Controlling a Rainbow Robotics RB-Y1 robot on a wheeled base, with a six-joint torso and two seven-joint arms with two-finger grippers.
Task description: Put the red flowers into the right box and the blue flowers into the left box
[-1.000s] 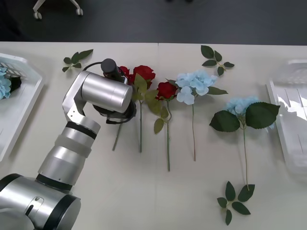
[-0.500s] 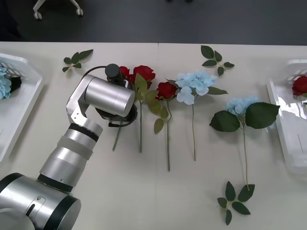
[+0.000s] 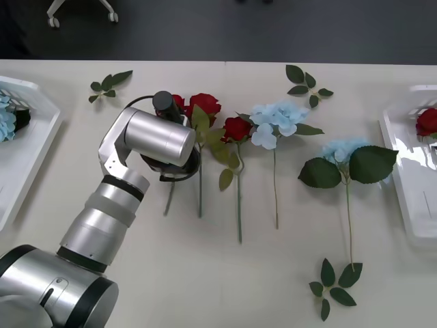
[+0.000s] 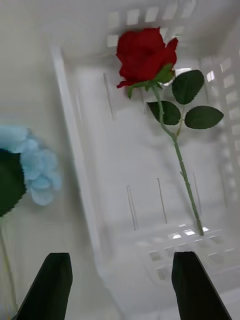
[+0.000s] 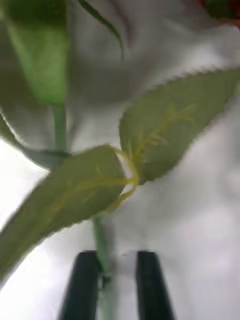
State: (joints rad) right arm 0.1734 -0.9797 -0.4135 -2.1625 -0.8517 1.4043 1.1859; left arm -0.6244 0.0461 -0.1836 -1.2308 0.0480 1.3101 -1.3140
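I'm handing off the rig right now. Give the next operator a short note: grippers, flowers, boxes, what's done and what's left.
Left gripper: jaws nearly shut around a rose stem, low among the red flowers at table centre-left.
Right gripper: jaws open, empty, over the right box.
Done: one rose lies in the right box; at least one blue cluster is in the left box.
Left: three roses and two blue flowers on the table.

Bright, even light (wrist views blurred)

A pale cream tabletop (image 3: 225, 287) filled most of the scene; beyond it, dark grey floor (image 3: 273, 31), white wheeled chair base (image 3: 78, 10) at eleven o'clock.
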